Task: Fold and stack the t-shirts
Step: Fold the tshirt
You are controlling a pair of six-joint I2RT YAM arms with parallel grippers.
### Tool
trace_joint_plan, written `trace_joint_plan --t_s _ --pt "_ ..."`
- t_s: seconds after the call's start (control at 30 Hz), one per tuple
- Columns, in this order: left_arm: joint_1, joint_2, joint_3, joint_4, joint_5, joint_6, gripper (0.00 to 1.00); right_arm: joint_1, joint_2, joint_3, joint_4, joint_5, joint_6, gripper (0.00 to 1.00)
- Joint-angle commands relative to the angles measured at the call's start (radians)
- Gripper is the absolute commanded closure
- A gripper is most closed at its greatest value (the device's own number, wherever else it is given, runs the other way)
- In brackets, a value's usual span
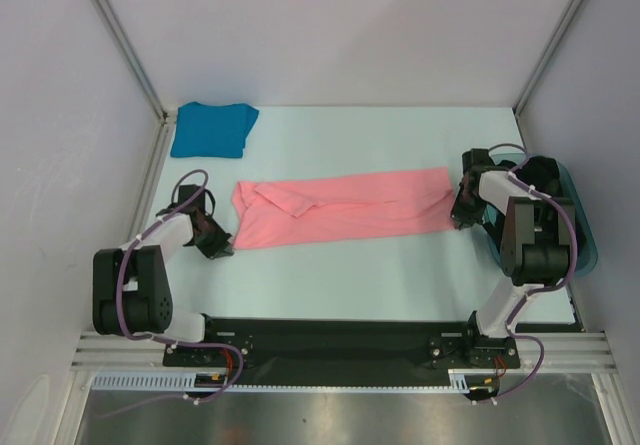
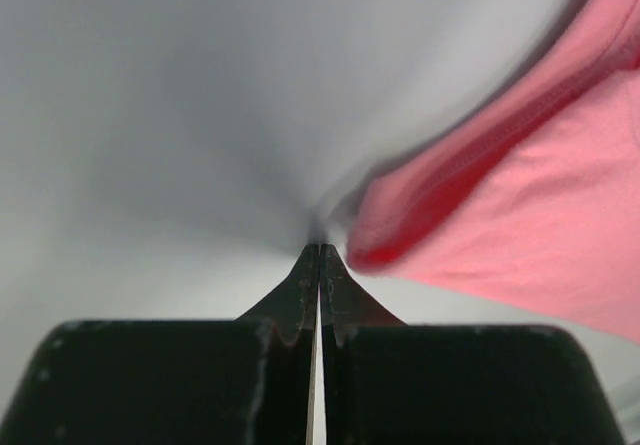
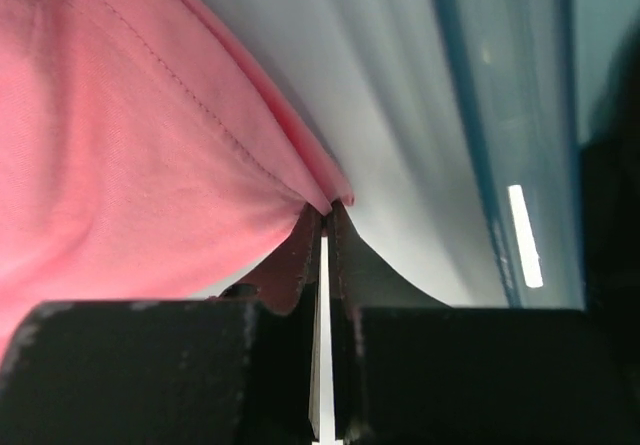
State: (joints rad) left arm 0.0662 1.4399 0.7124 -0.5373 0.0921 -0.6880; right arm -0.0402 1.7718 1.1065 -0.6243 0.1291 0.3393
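The salmon pink t-shirt (image 1: 340, 207) lies mid-table as a long strip folded lengthwise. The bright teal-blue t-shirt (image 1: 212, 129) lies folded at the back left. My left gripper (image 1: 222, 245) is low at the pink shirt's near-left corner. In the left wrist view it (image 2: 320, 249) is shut with nothing between the jaws, and the pink hem (image 2: 470, 165) lies just right of the tips. My right gripper (image 1: 461, 211) is at the shirt's right end. In the right wrist view it (image 3: 330, 206) is shut on the pink shirt's edge (image 3: 150, 135).
A translucent teal plastic tub (image 1: 588, 233) stands at the right table edge beside and under my right arm; its wall (image 3: 470, 115) shows in the right wrist view. White walls and metal posts enclose the table at the back and both sides.
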Motion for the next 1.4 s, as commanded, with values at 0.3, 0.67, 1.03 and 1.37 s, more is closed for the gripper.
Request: trace_joint_plan --t_s 0.3,0.67,1.03,1.37 --pt "0.064 -0.121 -0.017 -0.039 0.006 0.042 0.68 0.065 -0.075 -0.063 -0.064 0.123 -0.008 0.78" --pt "0.054 -0.182 -0.005 0.022 0.198 0.103 0.36 0.063 -0.164 0.082 -0.173 0.054 -0.028 0.53" --pt "0.031 -0.036 0.065 0.022 0.210 0.180 0.47 0.048 -0.088 0.124 -0.152 -0.019 -0.063 0.60" --pt "-0.008 -0.041 0.143 -0.004 0.087 0.226 0.44 0.014 -0.012 0.124 -0.140 -0.016 -0.094 0.66"
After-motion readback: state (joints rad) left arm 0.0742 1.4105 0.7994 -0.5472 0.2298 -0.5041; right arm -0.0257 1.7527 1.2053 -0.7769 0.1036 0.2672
